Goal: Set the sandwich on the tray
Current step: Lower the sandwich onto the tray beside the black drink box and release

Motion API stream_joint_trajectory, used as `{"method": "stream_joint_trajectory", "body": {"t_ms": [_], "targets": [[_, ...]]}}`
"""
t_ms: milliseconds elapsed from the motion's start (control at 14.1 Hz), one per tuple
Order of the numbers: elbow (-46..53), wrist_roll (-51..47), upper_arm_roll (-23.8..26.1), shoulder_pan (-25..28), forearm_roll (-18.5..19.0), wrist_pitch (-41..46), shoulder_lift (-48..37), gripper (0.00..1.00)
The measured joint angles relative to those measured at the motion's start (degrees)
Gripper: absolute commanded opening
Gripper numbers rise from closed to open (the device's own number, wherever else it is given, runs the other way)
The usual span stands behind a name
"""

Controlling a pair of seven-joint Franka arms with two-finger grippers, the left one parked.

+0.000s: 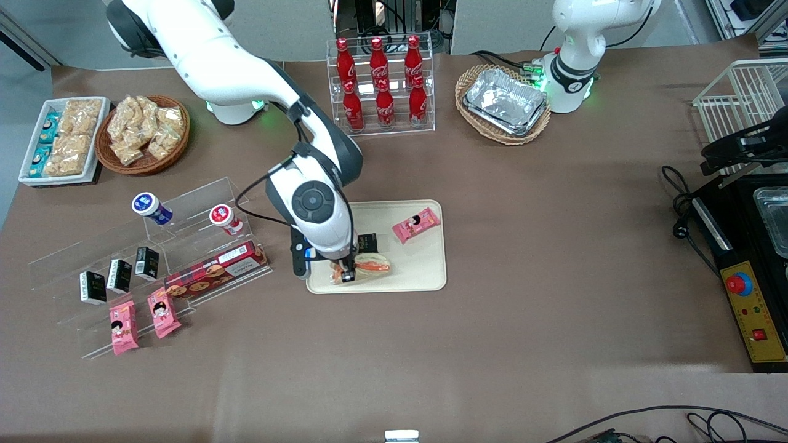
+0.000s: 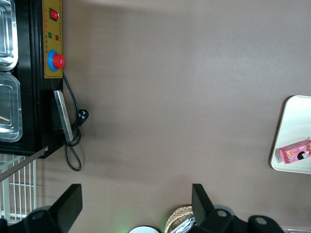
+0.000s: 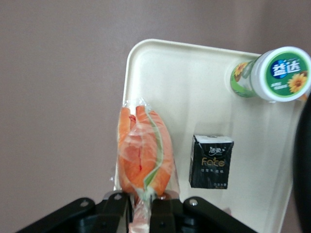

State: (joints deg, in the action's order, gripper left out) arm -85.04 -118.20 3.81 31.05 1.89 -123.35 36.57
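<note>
We see the gripper (image 1: pixel 348 273) low over the cream tray (image 1: pixel 431 271), at the tray corner nearest the front camera on the working arm's end. Its jaws are pinched narrowly on the wrapped end of the sandwich (image 1: pixel 372 266), holding it by the clear film. In the wrist view the sandwich (image 3: pixel 144 153) lies along the tray's rim (image 3: pixel 146 53), orange and green filling showing through the wrap, its wrap overlapping that rim.

Also on the tray we count 3 other items: 1 black carton (image 3: pixel 211 161) just beside the sandwich, 1 green-labelled bottle (image 3: pixel 273 74) nearer a tray corner, and 1 pink snack packet (image 1: pixel 416 225) farther from the front camera than the sandwich.
</note>
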Motion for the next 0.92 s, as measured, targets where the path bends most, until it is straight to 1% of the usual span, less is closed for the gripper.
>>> {"method": "stream_joint_trajectory", "body": {"t_ms": [568,710,781,852,923], "targets": [[0.27,-1.31,-0.13,0.91,0.29,-3.32,5.05,0.00],[0.28,-1.34,-0.14,1.40,2.00,-3.52,5.36,0.00],[0.29,-1.34,-0.14,1.54,2.79,-3.53,5.45,0.03],[0.29,-1.34,-0.14,1.66,3.27,-3.53,5.47,0.27],[0.31,-1.34,-0.14,1.73,3.53,-3.53,5.48,0.40]]}}
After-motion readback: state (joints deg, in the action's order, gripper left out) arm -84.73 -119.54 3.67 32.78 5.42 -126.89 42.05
